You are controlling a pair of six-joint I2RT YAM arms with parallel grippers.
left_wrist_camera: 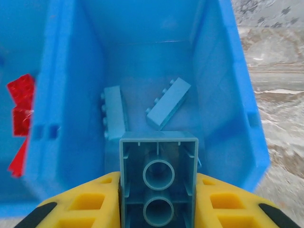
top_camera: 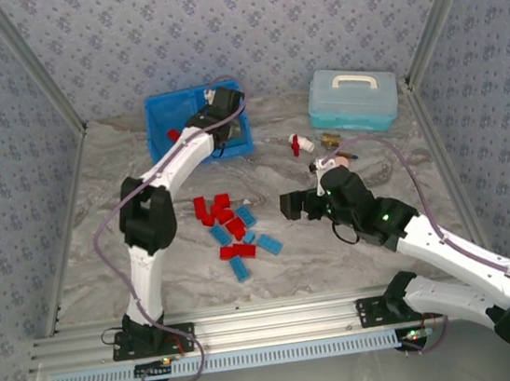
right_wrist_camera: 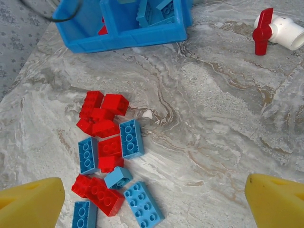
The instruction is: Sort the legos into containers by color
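My left gripper (top_camera: 223, 101) hangs over the right compartment of the blue bin (top_camera: 155, 133), shut on a light blue brick (left_wrist_camera: 158, 180) held between its yellow fingers (left_wrist_camera: 90, 202). Three light blue bricks (left_wrist_camera: 168, 102) lie on that compartment's floor. Red bricks (left_wrist_camera: 21, 104) lie in the left compartment, beyond the divider (left_wrist_camera: 57, 95). A pile of red and light blue legos (top_camera: 232, 231) sits mid-table. My right gripper (top_camera: 293, 206) hovers to the right of the pile, open, with nothing between its fingers (right_wrist_camera: 33, 199). Red bricks (right_wrist_camera: 102, 114) and blue bricks (right_wrist_camera: 131, 137) lie below it to the left.
A pale teal lidded case (top_camera: 353, 98) stands at the back right. A small red-and-white piece (top_camera: 301, 143) (right_wrist_camera: 278, 33) and a small brass part (top_camera: 331, 139) lie in front of it. Patterned walls enclose the marble table (top_camera: 403, 171).
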